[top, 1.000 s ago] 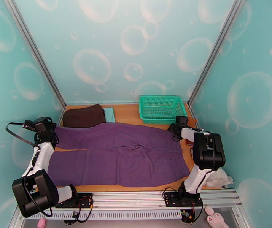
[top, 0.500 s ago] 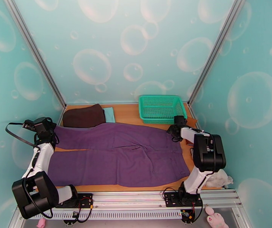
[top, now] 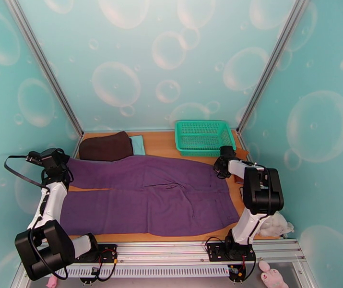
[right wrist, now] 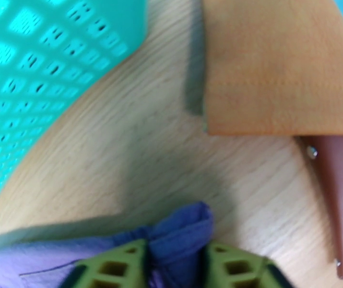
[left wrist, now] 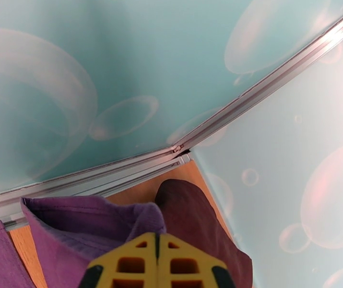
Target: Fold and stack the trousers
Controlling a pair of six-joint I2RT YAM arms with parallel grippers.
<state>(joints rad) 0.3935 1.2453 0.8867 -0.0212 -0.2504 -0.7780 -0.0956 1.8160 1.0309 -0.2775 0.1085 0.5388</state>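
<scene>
The purple trousers (top: 147, 195) lie spread flat across the wooden table (top: 161, 142), legs to the left and waist to the right. My left gripper (top: 56, 163) is at the far leg's hem. In the left wrist view its yellow fingers (left wrist: 157, 253) are shut, with a fold of the purple hem (left wrist: 99, 222) pinched and raised. My right gripper (top: 222, 164) is at the far corner of the waist. Its green fingers (right wrist: 173, 260) are closed on a bunched tip of the purple fabric (right wrist: 181, 231), just above the wood.
A green basket (top: 203, 137) stands at the back right, close behind my right gripper. A dark brown folded cloth (top: 105, 146) and a light teal one (top: 138, 144) lie at the back left. An orange cloth (right wrist: 267, 63) lies at the right edge. Walls enclose the table on three sides.
My right gripper has closed on the waist corner, where it stood open before. The left gripper has shifted slightly left with the hem still in it.
</scene>
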